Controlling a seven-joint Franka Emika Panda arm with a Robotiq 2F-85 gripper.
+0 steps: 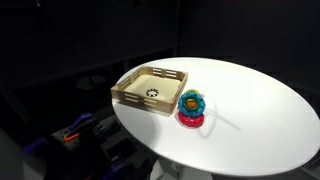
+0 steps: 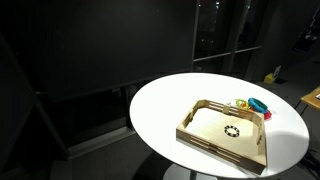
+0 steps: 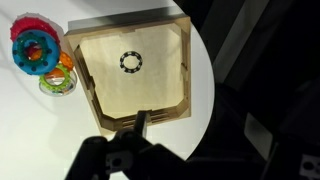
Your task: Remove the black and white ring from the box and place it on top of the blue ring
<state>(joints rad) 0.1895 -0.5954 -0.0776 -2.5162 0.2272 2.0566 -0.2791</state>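
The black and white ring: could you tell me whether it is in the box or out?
In: the black and white ring lies flat on the floor of the box, apart from its walls.

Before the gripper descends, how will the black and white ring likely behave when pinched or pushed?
The black and white ring looks small and thin, so probably light and stiff. Lying flat on the floor of the wooden box, apart from its walls, it would likely slide, not roll, if pushed. Its low profile may hinder pinching.

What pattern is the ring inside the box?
Black and white segments; the ring shows best in wrist view.
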